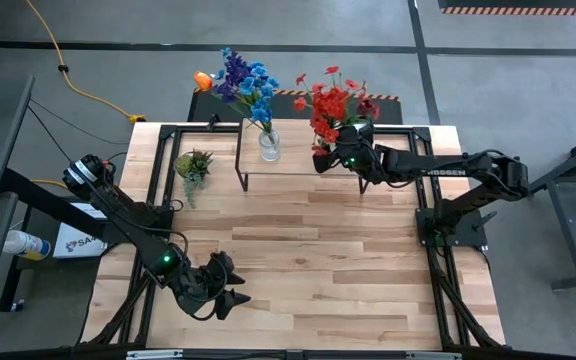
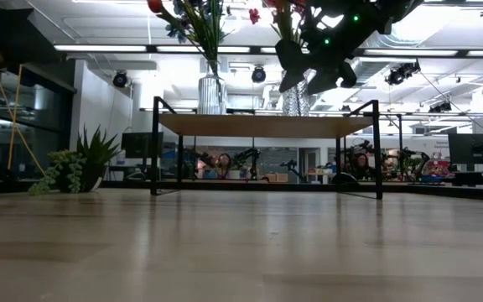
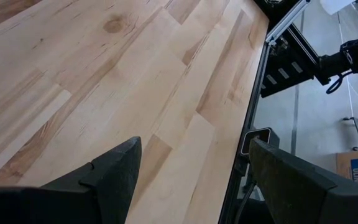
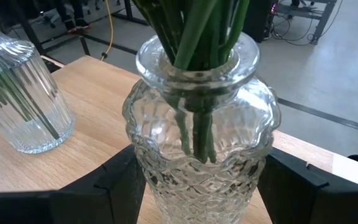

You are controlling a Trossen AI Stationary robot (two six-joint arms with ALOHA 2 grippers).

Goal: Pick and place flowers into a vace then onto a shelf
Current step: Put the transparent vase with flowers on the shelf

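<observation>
At the lower left of the high view your left gripper (image 1: pixel 230 283) waits over bare planks with its fingers spread and nothing between them, which keeps it well clear of the work at the back.

Moving right, the small potted plant (image 1: pixel 193 164) sits on the table just beside the left end of the shelf (image 1: pixel 298 163); it is not part of the job, but it crowds that end.

On the shelf's left half stands a ribbed glass vase (image 1: pixel 268 146) with the blue and purple flowers (image 1: pixel 246 82) and one orange bloom (image 1: pixel 203 81), so that bunch looks placed already.

Further right, the red flowers (image 1: pixel 330 104) stand in a patterned glass vase (image 4: pixel 201 146) on the shelf's right part. Your right gripper (image 1: pixel 330 158) straddles its body, fingers on either side; whether the pads still press the glass or have let go, you cannot tell from these views. The stems rise straight through the neck, so backing out level should avoid them. The ribbed vase stands near, toward the left.
</observation>
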